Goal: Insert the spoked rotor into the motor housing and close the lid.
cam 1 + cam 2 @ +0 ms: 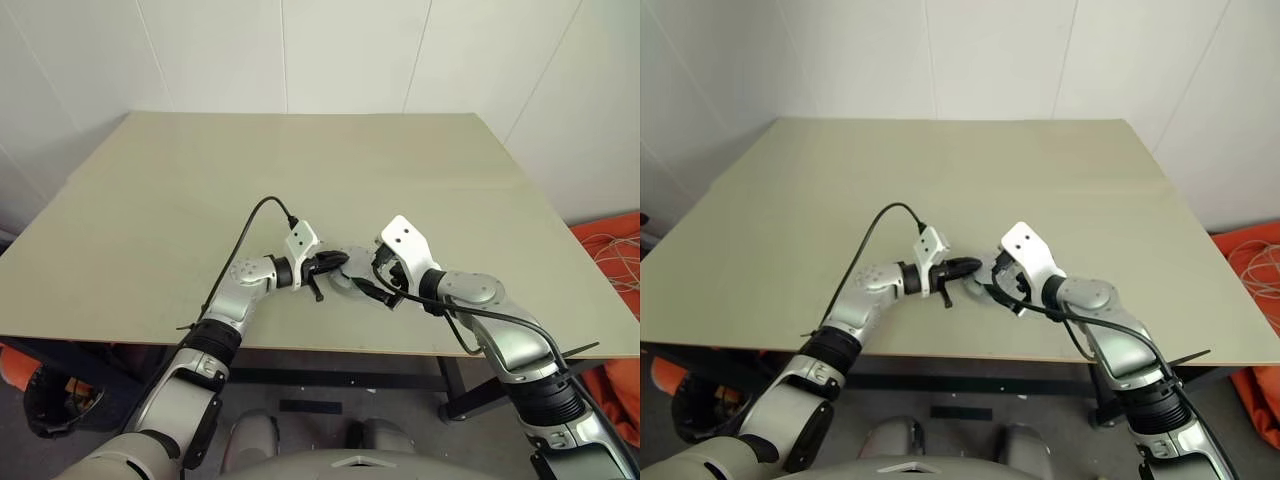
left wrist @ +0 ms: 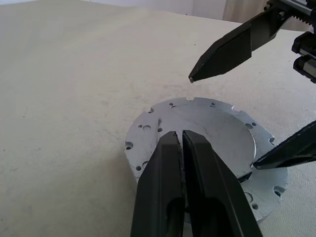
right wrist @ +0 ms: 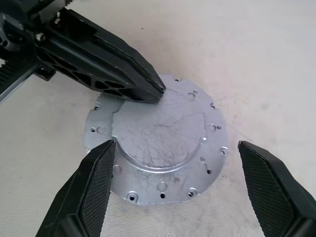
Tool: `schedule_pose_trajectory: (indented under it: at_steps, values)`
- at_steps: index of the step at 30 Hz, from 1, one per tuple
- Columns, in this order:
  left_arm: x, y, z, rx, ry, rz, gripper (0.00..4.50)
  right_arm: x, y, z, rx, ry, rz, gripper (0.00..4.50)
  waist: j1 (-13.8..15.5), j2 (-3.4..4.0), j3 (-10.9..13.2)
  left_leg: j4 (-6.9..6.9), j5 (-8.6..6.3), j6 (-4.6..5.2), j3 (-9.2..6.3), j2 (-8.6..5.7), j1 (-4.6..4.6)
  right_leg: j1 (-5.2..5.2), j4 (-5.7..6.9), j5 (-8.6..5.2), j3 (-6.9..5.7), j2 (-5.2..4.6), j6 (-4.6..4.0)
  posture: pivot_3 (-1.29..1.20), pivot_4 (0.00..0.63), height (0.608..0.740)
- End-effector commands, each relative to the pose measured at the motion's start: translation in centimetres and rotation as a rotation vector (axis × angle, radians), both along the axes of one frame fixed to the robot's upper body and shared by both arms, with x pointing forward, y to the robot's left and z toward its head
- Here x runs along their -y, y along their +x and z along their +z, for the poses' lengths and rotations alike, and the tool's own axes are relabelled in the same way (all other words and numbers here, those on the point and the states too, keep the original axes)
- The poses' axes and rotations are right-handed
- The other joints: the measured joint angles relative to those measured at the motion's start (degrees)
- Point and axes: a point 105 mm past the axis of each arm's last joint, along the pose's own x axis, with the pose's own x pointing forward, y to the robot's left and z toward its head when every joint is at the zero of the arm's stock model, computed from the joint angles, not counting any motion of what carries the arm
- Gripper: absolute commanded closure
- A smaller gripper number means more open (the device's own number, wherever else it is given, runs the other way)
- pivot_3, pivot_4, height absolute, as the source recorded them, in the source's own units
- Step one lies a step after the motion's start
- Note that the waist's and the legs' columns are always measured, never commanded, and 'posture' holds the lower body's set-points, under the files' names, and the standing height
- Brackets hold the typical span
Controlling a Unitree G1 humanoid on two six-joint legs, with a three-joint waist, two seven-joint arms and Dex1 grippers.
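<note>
My left gripper (image 3: 157, 92), fingers pressed together, touches the round silvery scratched metal lid (image 3: 158, 133) at its ten o'clock edge. My right gripper (image 3: 180, 168) straddles it wide apart, holding nothing.

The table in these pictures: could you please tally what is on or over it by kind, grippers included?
Closed motor housing, lid down, silvery metal: 1
Shut gripper, tips on the lid, left gripper: 1
Open gripper, fingers either side of the housing, right gripper: 1
Table, beige: 1
Total: 4
</note>
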Motion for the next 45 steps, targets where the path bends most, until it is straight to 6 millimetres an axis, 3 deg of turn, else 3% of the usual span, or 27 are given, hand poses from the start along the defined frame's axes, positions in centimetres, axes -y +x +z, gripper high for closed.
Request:
schedule_pose_trajectory:
  at_steps: [1,9,18,23,27,33,45]
  values:
    - [0.2,-0.2,0.3,0.014,-0.002,-0.012,4.31,0.6,-0.2,2.1,0.025,0.081,-0.043,0.01,0.08,0.0,0.0,0.0,0.0,0.01,0.0,0.0,-0.02,0.0,-0.02,0.0,0.0,0.0,0.0,0.0,0.0,0.74]
    - [0.2,-0.3,0.3,0.012,-0.004,-0.013,4.31,4.0,-2.5,1.8,-0.159,0.176,-0.186,0.01,0.55,0.04,0.0,-0.04,-0.04,0.06,-0.01,-0.01,-0.03,0.04,-0.13,0.0,-0.01,0.0,0.0,0.0,0.0,0.74]
    - [0.4,-0.5,0.1,0.005,-0.008,-0.024,4.31,2.8,-1.0,5.1,-0.277,0.553,-0.324,0.01,0.41,0.17,-0.01,-0.07,0.04,-0.06,-0.01,-0.02,0.09,0.04,-0.17,0.0,-0.02,-0.01,0.01,0.0,0.0,0.74]
    - [0.3,-0.5,0.1,0.005,-0.008,-0.025,4.31,2.4,-0.4,5.5,-0.315,0.632,-0.364,0.01,0.63,0.2,-0.02,-0.17,0.09,-0.15,-0.01,-0.03,0.07,0.04,-0.19,0.02,-0.02,-0.02,0.0,0.0,0.0,0.74]
    - [0.3,-0.5,0.1,0.006,-0.008,-0.025,4.31,3.0,0.1,4.7,-0.341,0.64,-0.441,0.01,1.18,0.21,-0.03,-0.39,0.18,-0.31,0.0,-0.07,0.12,0.02,-0.19,0.02,-0.01,-0.02,-0.01,0.0,0.0,0.74]
    - [0.4,-0.5,0.1,0.005,-0.008,-0.027,4.31,4.3,0.7,1.9,-0.436,0.64,-0.605,0.01,1.29,0.27,-0.02,-0.47,0.23,-0.4,0.02,-0.07,0.18,0.0,-0.19,0.01,-0.01,-0.03,0.0,0.0,0.0,0.74]
    - [0.4,-0.5,0.0,0.0,-0.012,-0.028,4.31,3.0,0.0,0.4,-0.58,0.763,-0.525,0.01,1.41,0.38,-0.06,-0.54,0.24,-0.42,0.02,-0.08,0.18,0.01,-0.27,0.01,-0.01,-0.03,0.0,0.0,0.0,0.74]
